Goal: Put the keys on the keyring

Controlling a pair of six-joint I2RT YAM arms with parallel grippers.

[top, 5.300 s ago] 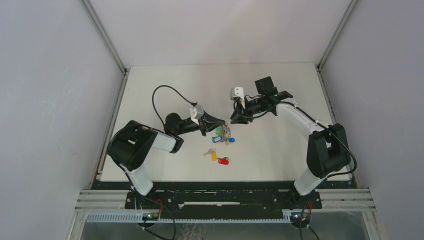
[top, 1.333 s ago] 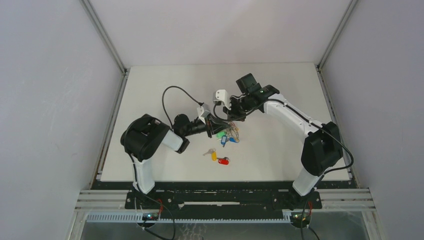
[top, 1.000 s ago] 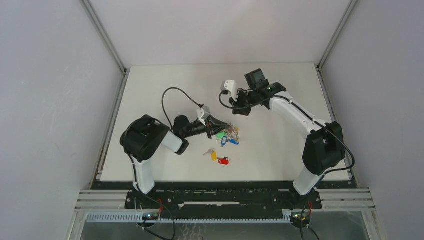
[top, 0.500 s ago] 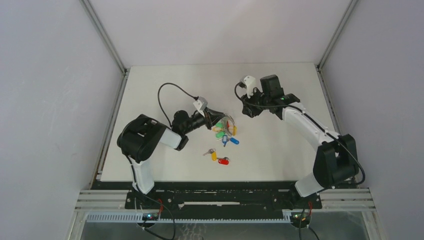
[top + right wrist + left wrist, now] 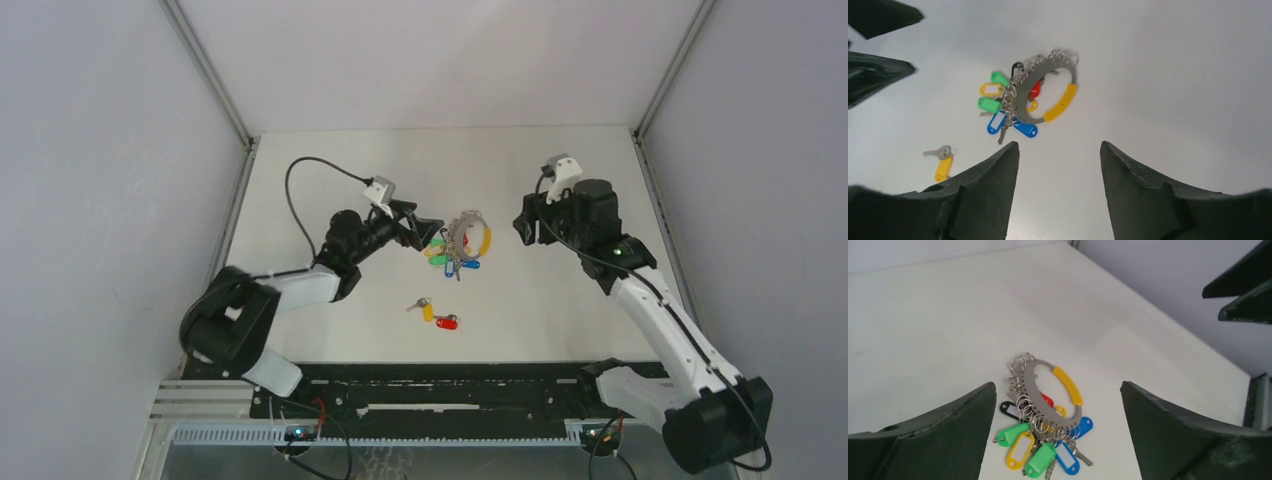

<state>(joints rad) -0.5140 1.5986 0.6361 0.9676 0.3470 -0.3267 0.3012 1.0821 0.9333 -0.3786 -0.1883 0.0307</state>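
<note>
The keyring [image 5: 466,240] lies flat on the white table, a grey metal ring with a yellow band and a bunch of green, blue, yellow, black and red tags. It also shows in the left wrist view as the keyring [image 5: 1068,386] and in the right wrist view as the keyring [image 5: 1060,103]. Two loose keys lie nearer the arms: one with a yellow tag [image 5: 427,311] [image 5: 943,166] and one with a red tag [image 5: 447,322]. My left gripper [image 5: 426,222] [image 5: 1058,385] hangs open just left of the ring, holding nothing. My right gripper [image 5: 522,228] [image 5: 1059,144] is open to the ring's right, also holding nothing.
Grey walls with metal corner posts [image 5: 212,75] enclose the table on three sides. A black cable [image 5: 300,190] loops above the left arm. The right arm's fingers [image 5: 1243,290] show at the upper right of the left wrist view.
Both grippers have opened and drawn back from the keyring, the left one leftward and the right one rightward. The keyring now lies free on the table between them.
</note>
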